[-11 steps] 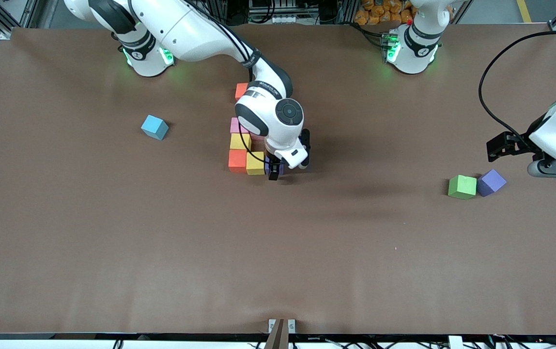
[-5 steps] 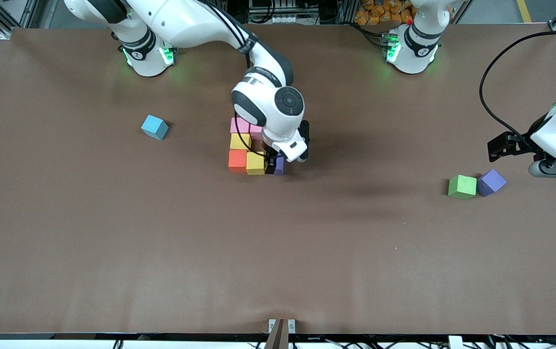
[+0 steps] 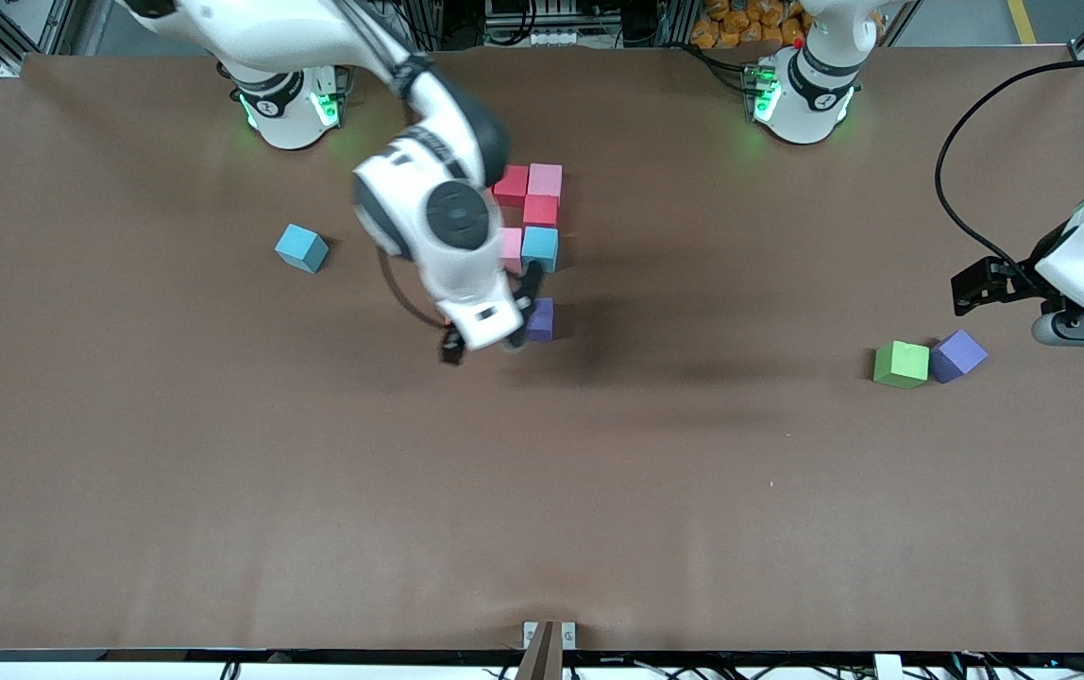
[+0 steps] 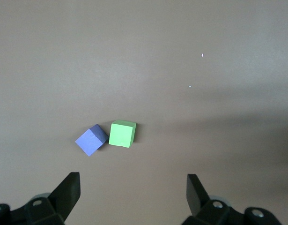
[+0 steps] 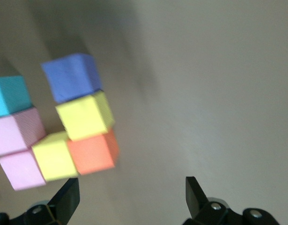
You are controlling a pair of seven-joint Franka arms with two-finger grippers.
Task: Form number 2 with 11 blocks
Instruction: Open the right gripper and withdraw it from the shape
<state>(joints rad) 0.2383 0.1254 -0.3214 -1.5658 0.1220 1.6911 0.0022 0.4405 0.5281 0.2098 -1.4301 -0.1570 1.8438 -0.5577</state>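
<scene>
Where arm hides, yellow blocks (image 5: 85,116).

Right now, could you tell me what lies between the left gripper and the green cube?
Only bare table: in the left wrist view, nothing lies between the open left gripper and the green cube.

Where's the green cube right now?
The green cube sits toward the left arm's end of the table, touching a stray purple cube, with the open left gripper over the table beside them.

Right arm (image 3: 433,212) hides orange, yellow blocks (front view) — number 2 (image 3: 528,236) complete.
</scene>
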